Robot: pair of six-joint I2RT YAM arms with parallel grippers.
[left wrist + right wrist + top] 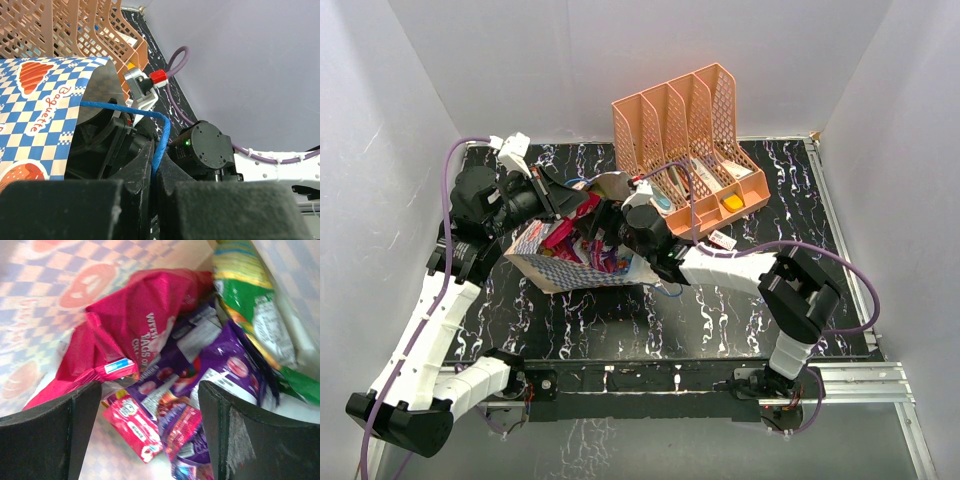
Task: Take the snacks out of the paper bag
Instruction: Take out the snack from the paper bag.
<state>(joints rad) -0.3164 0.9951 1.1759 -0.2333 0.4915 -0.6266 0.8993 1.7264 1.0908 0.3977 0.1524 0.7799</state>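
Note:
The paper bag [560, 268] with blue-white checks lies on its side at the table's centre left, its mouth toward the right arm; it also shows in the left wrist view [40, 107]. My left gripper [156, 165] is shut on the bag's blue cord handle [162, 137]. My right gripper [150, 410] is open inside the bag's mouth, over the snacks: a magenta packet [135, 320], a purple packet [220, 365], a green-yellow packet [250, 305] and a small red packet [135, 427]. Nothing is between its fingers.
The peach mesh file organizer [690, 150] stands just behind the bag and the right wrist, with small items in its front slots. White walls close in the black marbled table [720, 320] on three sides.

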